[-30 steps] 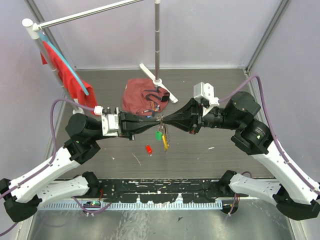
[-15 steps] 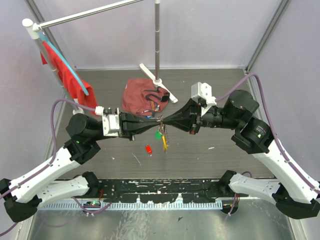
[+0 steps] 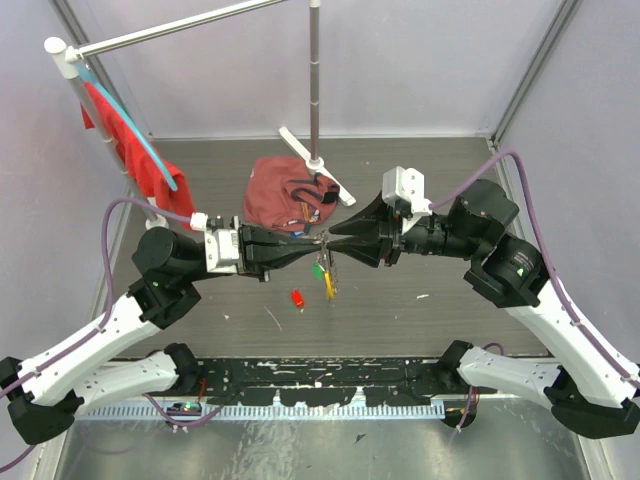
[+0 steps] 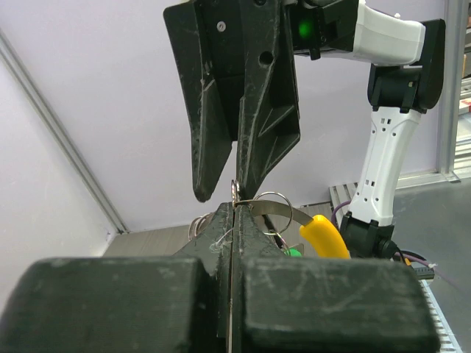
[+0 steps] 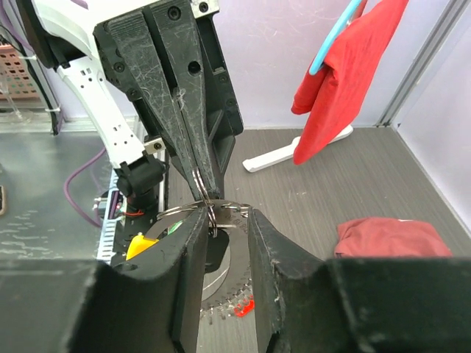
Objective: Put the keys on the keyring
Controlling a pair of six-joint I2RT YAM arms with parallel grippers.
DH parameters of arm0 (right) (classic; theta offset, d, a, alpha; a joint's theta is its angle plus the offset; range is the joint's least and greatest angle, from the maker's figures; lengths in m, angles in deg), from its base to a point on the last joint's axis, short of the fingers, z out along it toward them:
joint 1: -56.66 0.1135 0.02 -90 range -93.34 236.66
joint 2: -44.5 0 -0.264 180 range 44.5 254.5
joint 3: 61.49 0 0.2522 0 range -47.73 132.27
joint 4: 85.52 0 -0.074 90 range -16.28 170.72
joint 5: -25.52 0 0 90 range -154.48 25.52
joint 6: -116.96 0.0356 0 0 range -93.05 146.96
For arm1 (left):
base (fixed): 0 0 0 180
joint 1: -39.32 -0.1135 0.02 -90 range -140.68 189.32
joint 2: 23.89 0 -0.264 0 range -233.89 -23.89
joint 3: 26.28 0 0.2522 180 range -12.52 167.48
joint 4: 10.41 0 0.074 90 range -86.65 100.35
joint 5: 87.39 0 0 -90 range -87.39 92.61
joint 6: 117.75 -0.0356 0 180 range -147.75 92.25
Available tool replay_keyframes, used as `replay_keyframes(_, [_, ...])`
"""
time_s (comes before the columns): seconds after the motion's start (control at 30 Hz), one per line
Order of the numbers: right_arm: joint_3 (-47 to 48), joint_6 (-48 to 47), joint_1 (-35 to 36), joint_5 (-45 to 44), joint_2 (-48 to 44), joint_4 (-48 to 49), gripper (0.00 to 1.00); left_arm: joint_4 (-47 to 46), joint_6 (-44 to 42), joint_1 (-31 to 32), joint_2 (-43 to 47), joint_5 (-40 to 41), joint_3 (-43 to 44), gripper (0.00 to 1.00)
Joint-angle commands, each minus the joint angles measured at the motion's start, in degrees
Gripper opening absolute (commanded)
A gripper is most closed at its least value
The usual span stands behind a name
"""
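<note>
left pincer (image 4: 234, 211) shut on keyring (image 4: 273, 194); right pincer (image 5: 224, 218) slightly open around it

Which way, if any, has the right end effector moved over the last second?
Yes. The right end effector edged left, toward the pole stand's white foot, and its jaws spread.

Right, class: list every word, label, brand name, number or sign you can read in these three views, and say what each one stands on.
No legible text in any view.
The black left gripper, the black right gripper, the thin silvery wire keyring and the yellow-capped key: no print visible.
The green light on the white right arm: a plain lamp, not a sign.
</note>
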Motion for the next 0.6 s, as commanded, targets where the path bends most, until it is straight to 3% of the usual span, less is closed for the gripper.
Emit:
replay_keyframes(0.0, [0.8, -2.7, 0.0, 0.1, -2.6, 5.7, 0.34, -1.9, -0.6, 0.1, 0.5, -0.4, 0.9, 0.00])
replay_keyframes(0.3, [1.3, -4.7, 0.0, 6.4, -0.5, 5.3, 0.31, -1.8, 0.3, 0.0, -0.8, -2.3, 2.2, 0.00])
replay_keyframes(0.57, [1.0, -6.0, 0.1, 6.7, 0.4, 3.4, 0.31, -2.2, 0.4, 0.0, -1.0, -3.5, 2.5, 0.00])
